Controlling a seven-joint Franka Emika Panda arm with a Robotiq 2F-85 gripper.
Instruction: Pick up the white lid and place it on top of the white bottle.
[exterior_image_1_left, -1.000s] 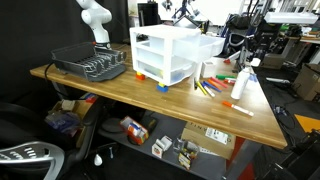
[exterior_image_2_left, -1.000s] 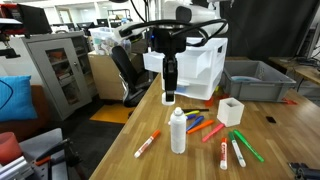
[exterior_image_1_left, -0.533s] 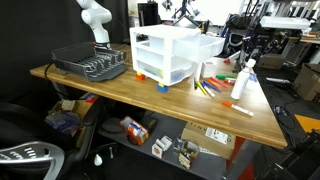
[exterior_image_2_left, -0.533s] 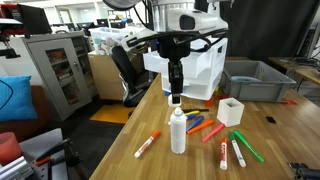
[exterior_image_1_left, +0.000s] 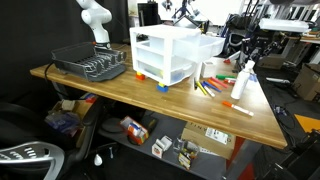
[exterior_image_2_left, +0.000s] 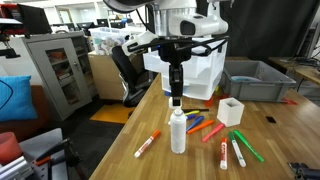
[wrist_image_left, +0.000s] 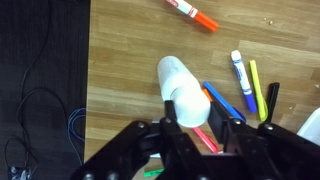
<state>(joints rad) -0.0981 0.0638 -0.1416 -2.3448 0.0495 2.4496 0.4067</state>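
Observation:
The white bottle (exterior_image_2_left: 178, 134) stands upright on the wooden table near its front edge; it also shows in an exterior view (exterior_image_1_left: 240, 86). My gripper (exterior_image_2_left: 176, 97) hangs straight above the bottle's top, shut on the white lid (exterior_image_2_left: 176, 102). A small gap seems to remain between lid and bottle. In the wrist view the gripper (wrist_image_left: 196, 118) clasps the round white lid (wrist_image_left: 188, 102) between its black fingers, and the bottle (wrist_image_left: 169, 72) shows just beyond the lid, partly covered by it.
A white drawer unit (exterior_image_2_left: 203, 66) stands behind the bottle, with a grey bin (exterior_image_2_left: 255, 80) beside it. Several coloured markers (exterior_image_2_left: 216, 128), a small white box (exterior_image_2_left: 231, 110) and an orange marker (exterior_image_2_left: 147, 145) lie around the bottle. A black dish rack (exterior_image_1_left: 90, 65) sits at the far end.
My gripper has carried the lid sideways toward the bottle and now hangs directly over its top. The bottle and markers have not moved.

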